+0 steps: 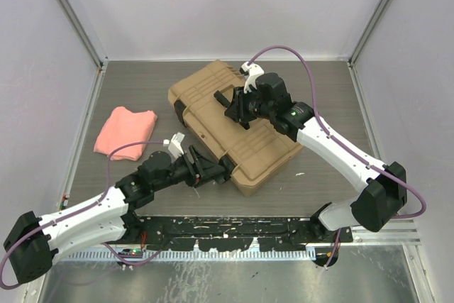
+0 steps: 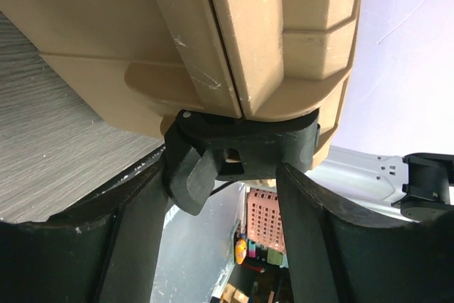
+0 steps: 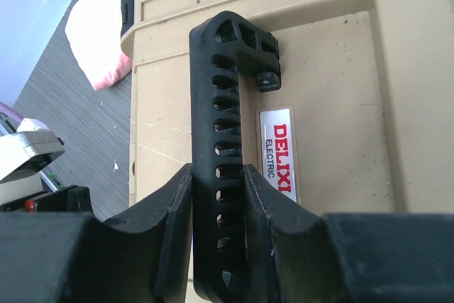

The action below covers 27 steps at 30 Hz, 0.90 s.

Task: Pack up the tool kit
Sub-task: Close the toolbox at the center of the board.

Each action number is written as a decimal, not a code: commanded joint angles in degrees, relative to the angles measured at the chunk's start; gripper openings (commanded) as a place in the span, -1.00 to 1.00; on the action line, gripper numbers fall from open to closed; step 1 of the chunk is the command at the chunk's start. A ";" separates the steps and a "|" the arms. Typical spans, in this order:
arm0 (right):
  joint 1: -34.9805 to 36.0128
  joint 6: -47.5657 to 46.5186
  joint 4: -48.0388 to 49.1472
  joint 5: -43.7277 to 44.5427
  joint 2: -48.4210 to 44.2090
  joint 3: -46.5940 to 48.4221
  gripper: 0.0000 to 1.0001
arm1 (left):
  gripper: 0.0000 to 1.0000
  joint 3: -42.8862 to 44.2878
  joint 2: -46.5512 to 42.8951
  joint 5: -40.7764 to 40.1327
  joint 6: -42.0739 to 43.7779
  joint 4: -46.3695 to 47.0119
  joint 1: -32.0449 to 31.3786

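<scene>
The tan case (image 1: 234, 129) is closed, contents hidden. The right gripper (image 3: 217, 175) clamps its black handle (image 3: 216, 104), while the left gripper (image 2: 225, 172) has its jaws apart, astride the near latch (image 2: 241, 140).

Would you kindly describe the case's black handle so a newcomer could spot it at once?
Find the large tan ribbed plastic case on the grey table. In its recessed panel, beside the red-lettered silver label, rises the long black handle, clamped by the right gripper. Unlike the short black edge latches, it is slotted.
</scene>
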 commanded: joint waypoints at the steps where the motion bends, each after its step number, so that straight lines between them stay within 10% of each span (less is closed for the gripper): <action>1: 1.07 5.95 0.46 -1.42 2.54 -1.91 -0.74 | 0.23 6.78 -3.49 -8.37 -2.60 9.55 0.06; 27: 1.16 6.24 0.06 -1.60 2.24 -1.85 -0.74 | 0.41 8.53 6.10 -8.59 -0.27 9.42 -3.48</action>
